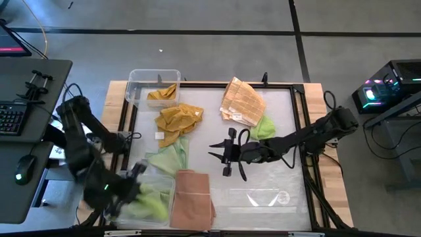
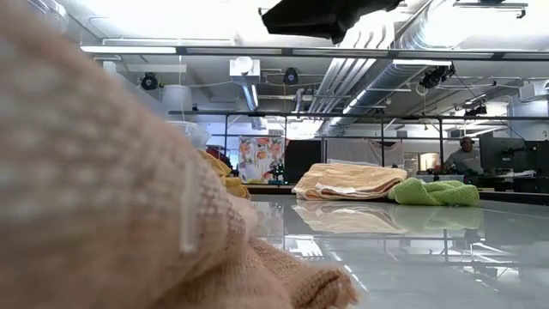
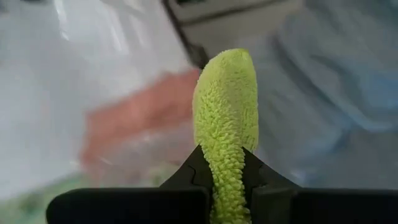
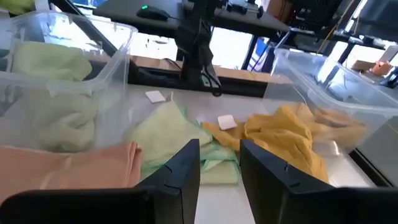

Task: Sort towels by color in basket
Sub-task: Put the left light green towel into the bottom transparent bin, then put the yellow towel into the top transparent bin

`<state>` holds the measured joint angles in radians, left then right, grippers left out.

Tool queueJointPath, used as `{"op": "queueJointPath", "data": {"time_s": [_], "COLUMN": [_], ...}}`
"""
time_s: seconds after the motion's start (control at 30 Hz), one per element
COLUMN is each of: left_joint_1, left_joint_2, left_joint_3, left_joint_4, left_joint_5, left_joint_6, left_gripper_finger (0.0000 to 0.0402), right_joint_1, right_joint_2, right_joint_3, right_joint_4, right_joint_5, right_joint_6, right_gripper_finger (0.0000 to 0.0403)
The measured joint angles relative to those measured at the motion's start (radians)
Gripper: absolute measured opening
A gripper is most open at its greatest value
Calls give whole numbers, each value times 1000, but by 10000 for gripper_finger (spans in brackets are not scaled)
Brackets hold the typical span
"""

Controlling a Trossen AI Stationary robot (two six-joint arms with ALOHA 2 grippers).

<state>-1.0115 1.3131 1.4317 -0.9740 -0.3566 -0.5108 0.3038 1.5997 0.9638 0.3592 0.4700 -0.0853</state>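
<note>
My left gripper [image 1: 135,174] is over the clear bin [image 1: 128,191] at the table's near-left corner, shut on a bright green towel [image 3: 227,118]; more green cloth [image 1: 150,204] lies in that bin. My right gripper [image 1: 223,157] hovers open at mid-table, pointing left toward a pale green towel [image 4: 165,134] and a mustard pile [image 4: 286,140] lying on the table. A salmon pink towel [image 1: 192,196] lies near the front edge. A peach check towel [image 1: 242,102] and another green one [image 1: 263,126] lie at the far right. My left gripper pinches a fold of the bright green towel [image 3: 225,168] between its two fingers [image 3: 186,177]. A rounded loop of cloth sticks out past the fingertips. How the remainder of the towel sits under the gripper does not show.
A second clear bin [image 1: 152,87] at the far left holds a mustard towel [image 1: 163,94]. A third clear bin [image 1: 258,197] sits near the front right. In the low view the pink towel [image 2: 103,197] fills the foreground. A person [image 2: 466,156] sits beyond the table.
</note>
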Motion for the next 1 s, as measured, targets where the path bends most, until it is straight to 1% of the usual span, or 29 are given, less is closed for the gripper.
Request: {"op": "queueJointPath", "data": {"time_s": [0.07,0.17,0.2,0.27,0.37,0.47,0.57,0.77,0.9,1.0], "left_joint_1": [-51,-91,-93,-82,-56,-29,-14,-22,-31,-31], "left_joint_2": [26,63,76,95,114,114,108,75,54,54], "left_joint_3": [2,2,2,2,2,2,2,2,2,2], "left_joint_4": [-20,-93,-128,-202,-287,-302,-305,-314,-323,-347], "left_joint_5": [-2,-97,-120,-128,-133,-133,-110,-88,-85,-148], "left_joint_6": [-78,-256,-313,-398,-476,-491,-490,-501,-484,-438], "left_gripper_finger": [8,17,22,38,69,103,136,191,208,208], "right_joint_1": [-3,-3,-3,-3,-3,-3,-3,-3,-3,-3], "right_joint_2": [11,16,16,17,16,16,16,16,16,15], "right_joint_3": [0,0,0,0,0,0,0,0,0,0], "right_joint_4": [28,49,51,60,61,61,61,57,56,56], "right_joint_5": [-10,-10,-10,-11,-11,-11,-11,-12,-15,-15], "right_joint_6": [-20,-35,-47,-54,-59,-75,-76,-71,-71,-71], "right_gripper_finger": [108,108,108,108,108,108,108,108,108,108]}}
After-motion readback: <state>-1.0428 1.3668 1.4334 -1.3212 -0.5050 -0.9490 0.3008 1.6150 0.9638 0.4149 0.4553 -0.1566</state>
